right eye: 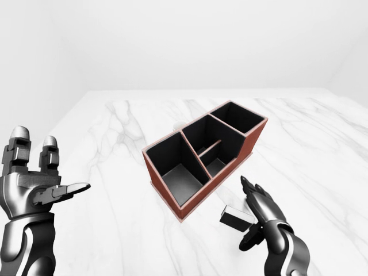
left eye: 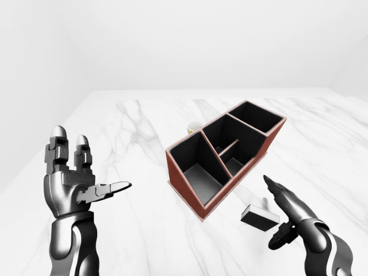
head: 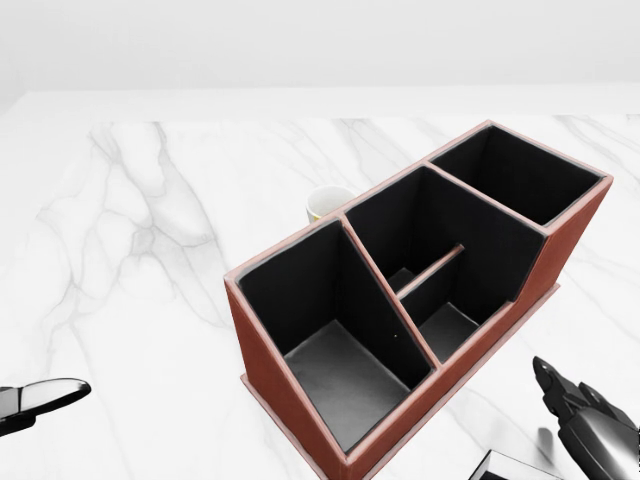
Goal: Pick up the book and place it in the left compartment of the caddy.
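The right hand (left eye: 290,210) hangs low at the right of the left-eye view, its fingers (left eye: 275,187) spread apart and extended just above the book (left eye: 260,217), holding nothing. The book, white with a dark edge, lies flat on the white marble tabletop (left eye: 138,138), just beside the near right side of the reddish-brown caddy (left eye: 221,155). The caddy's black compartments stand empty. A small cup (left eye: 194,126) peeks from behind it. The left hand (left eye: 75,181) is raised at the left, fingers open and upright, well apart from everything.
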